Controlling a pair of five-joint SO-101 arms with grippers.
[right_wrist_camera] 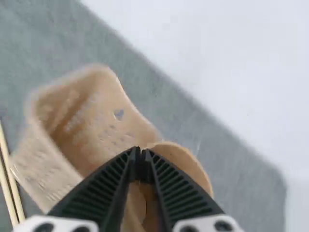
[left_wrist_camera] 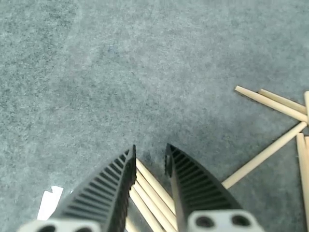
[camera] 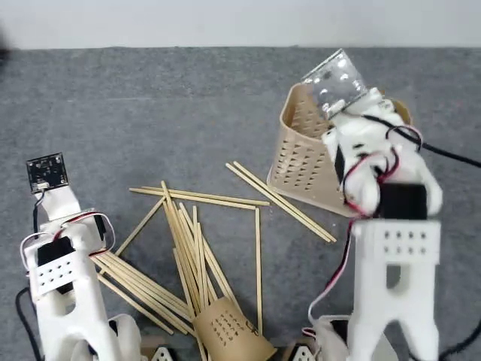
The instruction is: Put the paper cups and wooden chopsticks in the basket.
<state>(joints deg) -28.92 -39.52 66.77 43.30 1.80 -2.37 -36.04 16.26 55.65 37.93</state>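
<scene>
A beige perforated basket point(camera: 301, 162) stands at the right of the grey mat. My right arm point(camera: 376, 173) hangs over it. The right gripper point(right_wrist_camera: 140, 152) is shut on the rim of a tan paper cup point(right_wrist_camera: 181, 159), held over the basket point(right_wrist_camera: 63, 125). Part of that cup's edge point(camera: 400, 110) peeks out behind the arm. A second paper cup point(camera: 229, 331) lies on its side near the front edge. Several wooden chopsticks point(camera: 188, 241) are scattered across the middle. My left gripper point(left_wrist_camera: 149, 154) is slightly open just above the ends of some chopsticks point(left_wrist_camera: 149, 186).
My left arm point(camera: 64, 256) stands at the front left beside the chopstick pile. Two long chopsticks point(camera: 282, 201) lie against the basket's left side. Bare mat stretches behind the pile and to the far left.
</scene>
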